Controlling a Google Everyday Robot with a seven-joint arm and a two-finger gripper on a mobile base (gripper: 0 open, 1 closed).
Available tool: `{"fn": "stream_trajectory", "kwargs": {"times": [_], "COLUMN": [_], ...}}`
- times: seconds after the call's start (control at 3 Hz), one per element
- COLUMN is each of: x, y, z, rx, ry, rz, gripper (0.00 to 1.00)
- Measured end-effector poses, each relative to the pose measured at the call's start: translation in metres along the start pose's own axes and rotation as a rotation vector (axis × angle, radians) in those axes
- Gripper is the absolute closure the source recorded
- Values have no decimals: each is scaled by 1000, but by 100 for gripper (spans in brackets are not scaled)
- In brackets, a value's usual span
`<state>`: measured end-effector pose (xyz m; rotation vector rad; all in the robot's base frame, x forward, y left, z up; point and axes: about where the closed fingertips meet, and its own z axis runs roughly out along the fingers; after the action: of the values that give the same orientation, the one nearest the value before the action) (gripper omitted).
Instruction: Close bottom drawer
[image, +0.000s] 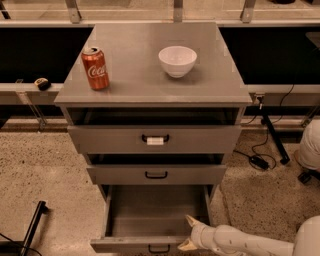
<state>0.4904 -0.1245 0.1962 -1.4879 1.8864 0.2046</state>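
Observation:
The bottom drawer (150, 220) is the lowest of three grey drawers and stands pulled far out, its shallow tray empty. Its flat front (120, 245) with a small black loop handle (159, 248) sits at the bottom edge of the camera view. My gripper (189, 232) comes in from the lower right on a white arm. Its two pale fingers (191, 220) are spread apart at the drawer's right front corner, one over the tray's inside and one near the front edge, holding nothing.
The middle drawer (156, 174) and the top drawer with a white tag (155, 140) stand slightly out. A red cola can (95, 68) and a white bowl (177, 60) sit on the cabinet top. Cables (260, 160) lie on the speckled floor at right; a black bar (32, 227) at left.

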Motion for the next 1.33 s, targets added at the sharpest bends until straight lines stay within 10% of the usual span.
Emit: {"fn": "stream_trajectory", "kwargs": {"times": [0.33,1.33], "x": [-2,-11], "y": [-17,-51], "z": [5,-14], "rx": [44,92], "ry": [1,-47], "rz": [-16,-28], "gripper": [34,27]}}
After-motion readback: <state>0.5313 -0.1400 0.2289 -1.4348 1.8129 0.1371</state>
